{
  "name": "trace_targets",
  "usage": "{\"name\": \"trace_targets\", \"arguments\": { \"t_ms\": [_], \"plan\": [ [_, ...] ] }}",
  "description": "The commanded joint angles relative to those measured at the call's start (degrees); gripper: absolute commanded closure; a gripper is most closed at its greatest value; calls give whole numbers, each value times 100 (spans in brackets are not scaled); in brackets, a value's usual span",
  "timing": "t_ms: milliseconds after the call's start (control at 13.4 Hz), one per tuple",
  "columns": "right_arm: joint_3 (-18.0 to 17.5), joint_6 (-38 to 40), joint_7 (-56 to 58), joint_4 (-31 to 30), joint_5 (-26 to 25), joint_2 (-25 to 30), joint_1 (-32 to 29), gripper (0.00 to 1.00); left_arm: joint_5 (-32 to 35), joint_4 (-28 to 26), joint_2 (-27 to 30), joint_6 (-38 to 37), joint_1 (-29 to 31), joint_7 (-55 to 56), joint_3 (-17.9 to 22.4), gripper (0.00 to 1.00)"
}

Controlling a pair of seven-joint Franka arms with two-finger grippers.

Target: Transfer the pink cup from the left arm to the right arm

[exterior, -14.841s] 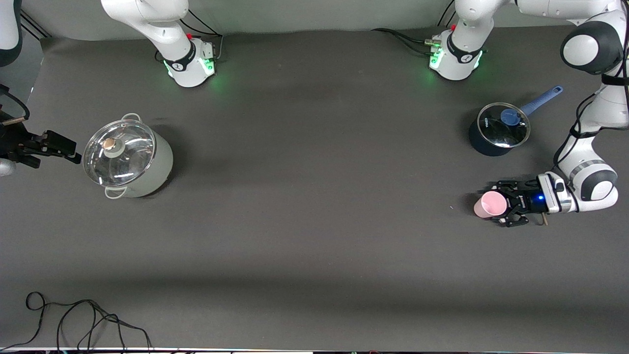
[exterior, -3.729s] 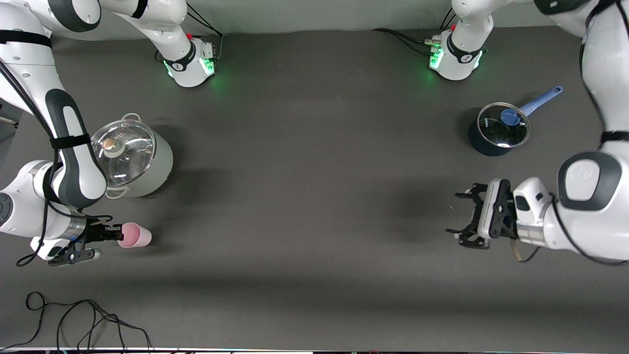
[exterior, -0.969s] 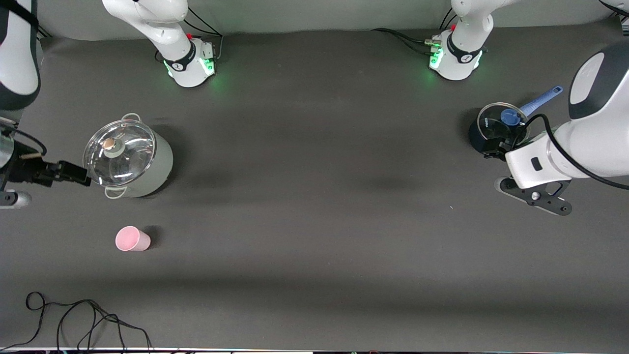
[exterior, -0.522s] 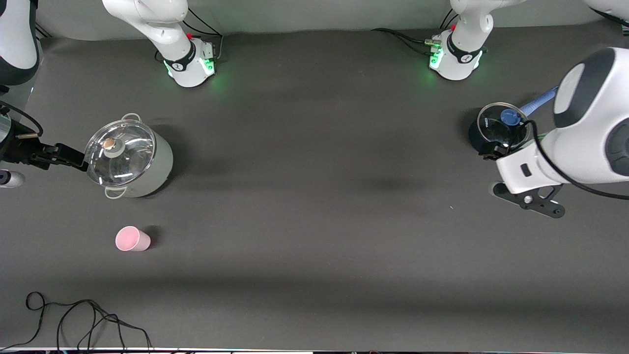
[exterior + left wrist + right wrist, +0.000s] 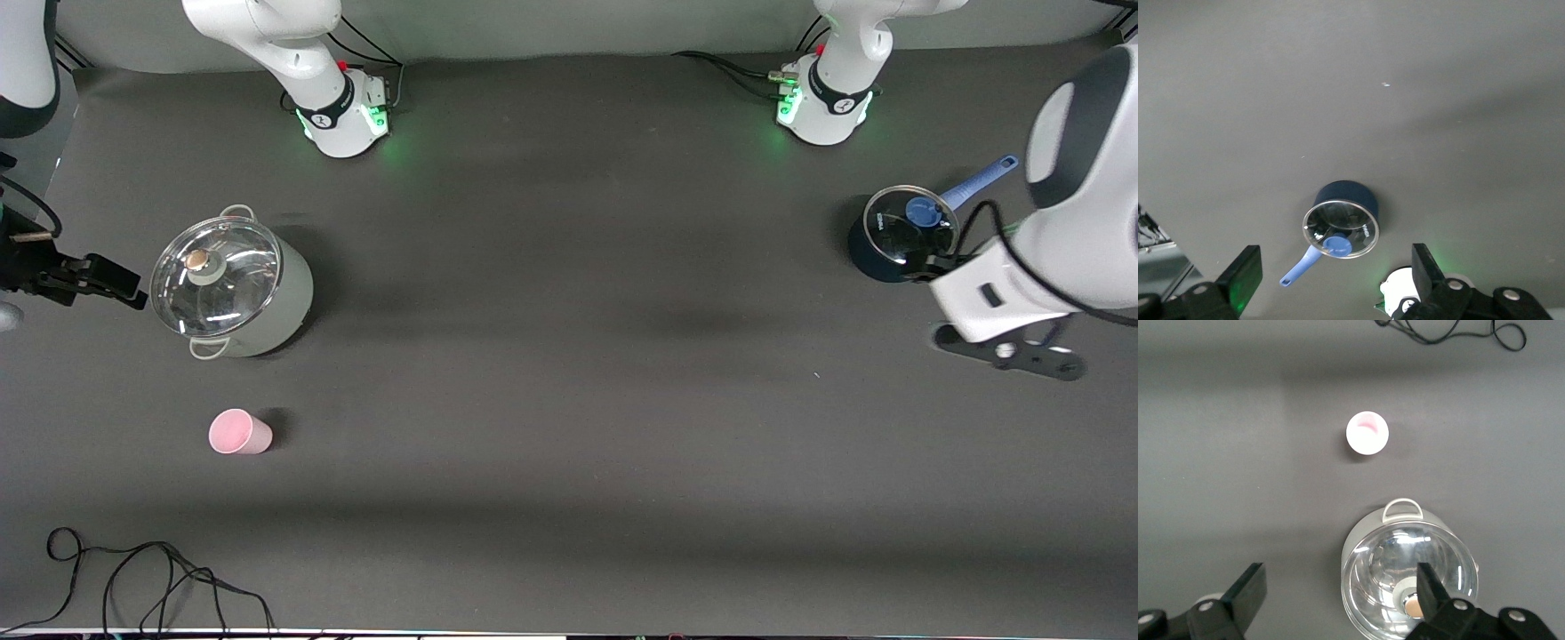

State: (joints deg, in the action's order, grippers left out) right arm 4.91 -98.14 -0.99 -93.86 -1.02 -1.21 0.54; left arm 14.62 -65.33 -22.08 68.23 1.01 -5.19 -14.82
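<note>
The pink cup [image 5: 238,433] stands upright and alone on the dark table toward the right arm's end, nearer the front camera than the big lidded pot. In the right wrist view the pink cup [image 5: 1367,433] shows from above, mouth up and well clear of the fingers. My right gripper [image 5: 1338,587] hangs open high over the table's edge beside the pot, holding nothing. My left gripper [image 5: 1335,270] is open and empty, high over the left arm's end of the table by the blue saucepan.
A grey-green pot [image 5: 267,302] with a glass lid stands at the right arm's end. A dark blue saucepan [image 5: 867,258] with a glass lid and blue handle stands at the left arm's end. A black cable [image 5: 151,578] lies along the front edge.
The cup, once in the left gripper at that arm's end, then set down by the right gripper, stands still. In the last second the left arm swung outward and the right gripper drifted slightly.
</note>
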Motion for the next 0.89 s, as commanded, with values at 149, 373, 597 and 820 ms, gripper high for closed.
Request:
{"name": "trace_targets", "arguments": {
  "t_ms": [149, 373, 597, 820],
  "plan": [
    [45, 382, 596, 166, -21, 138, 113, 0, -590, -1189, 809, 1023, -171, -9, 584, 0],
    [53, 463, 627, 175, -21, 147, 121, 1, -976, -2209, 1415, 1981, -408, -9, 1058, 0],
    [53, 463, 337, 184, 5, 147, 121, 0, -1338, -3010, 1873, 2940, -400, 26, 1218, 0],
    [62, 463, 301, 175, 14, 147, 200, 0, -1557, -2959, 1918, 2987, -409, 149, 1201, 0]
  ]
}}
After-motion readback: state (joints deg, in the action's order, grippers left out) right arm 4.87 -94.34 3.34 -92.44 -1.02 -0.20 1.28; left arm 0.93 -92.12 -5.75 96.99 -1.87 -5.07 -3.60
